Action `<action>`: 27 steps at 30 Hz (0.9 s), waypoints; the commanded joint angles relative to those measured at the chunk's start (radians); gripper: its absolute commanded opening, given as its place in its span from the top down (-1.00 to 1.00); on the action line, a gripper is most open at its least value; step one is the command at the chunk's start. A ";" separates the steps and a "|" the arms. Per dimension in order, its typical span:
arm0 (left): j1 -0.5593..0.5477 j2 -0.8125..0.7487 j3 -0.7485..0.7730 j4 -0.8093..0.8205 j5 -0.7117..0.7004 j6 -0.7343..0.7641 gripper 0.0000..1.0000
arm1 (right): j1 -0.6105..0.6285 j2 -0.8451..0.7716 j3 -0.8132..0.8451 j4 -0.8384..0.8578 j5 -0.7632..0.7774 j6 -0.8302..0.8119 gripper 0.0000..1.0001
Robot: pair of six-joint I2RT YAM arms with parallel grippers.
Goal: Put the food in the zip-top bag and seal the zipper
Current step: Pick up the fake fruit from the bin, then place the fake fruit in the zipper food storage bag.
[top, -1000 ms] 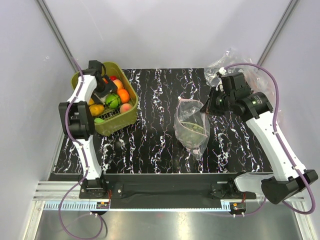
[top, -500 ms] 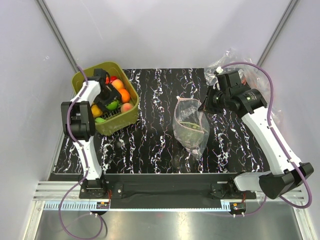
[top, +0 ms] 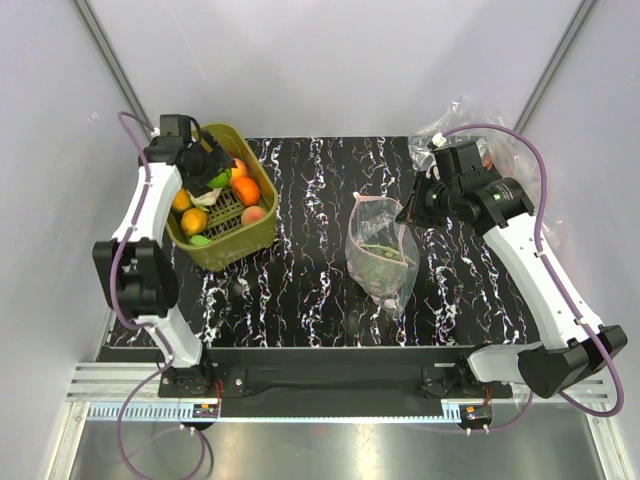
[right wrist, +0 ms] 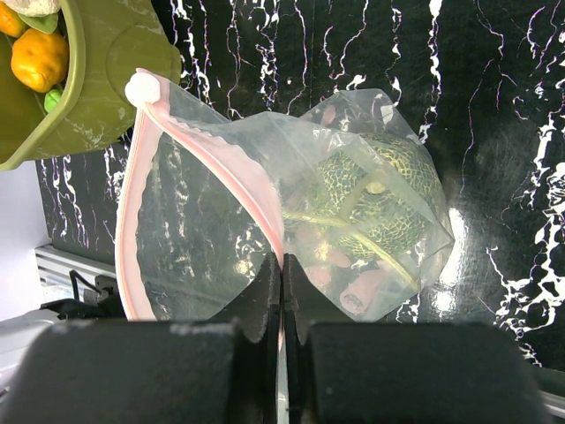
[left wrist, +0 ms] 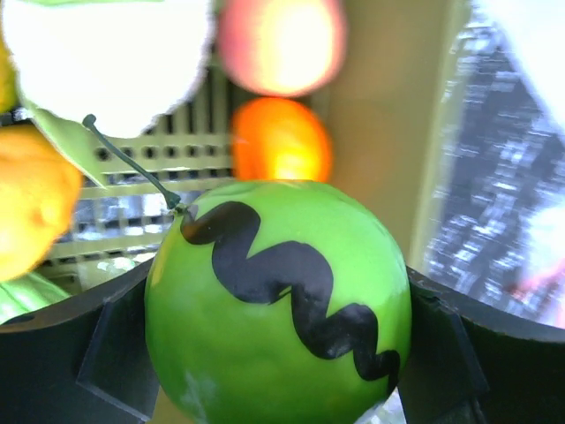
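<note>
Black marbled desk (top: pixel 300 180), white walls around. Far left corner: olive tub (top: pixel 258 238) holding loose food (top: pixel 246 190); left end effector (top: pixel 212 168) over it, spread wide to the girth of the green watermelon (left wrist: pixel 278 300) and clamped on both its sides. Step in hand, as I read it: moving the watermelon to the bag. Desk centre: zip-top bag (top: pixel 380 252), part filled, mouth gaping. Right end effector (right wrist: pixel 281 276) pinched narrow on the zipper (right wrist: pixel 207 146). Next: carry the watermelon right and drop it through the mouth, clear of the strip.
</note>
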 commanded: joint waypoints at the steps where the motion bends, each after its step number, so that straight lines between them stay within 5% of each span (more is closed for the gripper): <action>1: -0.005 -0.101 -0.041 0.107 0.152 -0.028 -0.61 | -0.006 0.001 0.039 0.027 -0.023 -0.009 1.00; 8: -0.167 -0.291 -0.067 0.201 0.341 -0.050 -0.43 | -0.006 0.003 0.056 0.021 -0.043 -0.027 0.99; 19: -0.561 -0.362 -0.052 0.339 0.332 -0.077 -0.41 | -0.006 -0.025 0.049 0.027 -0.086 -0.027 1.00; 27: -0.724 -0.293 0.024 0.340 0.284 -0.070 -0.38 | -0.005 -0.057 0.043 0.022 -0.091 -0.024 1.00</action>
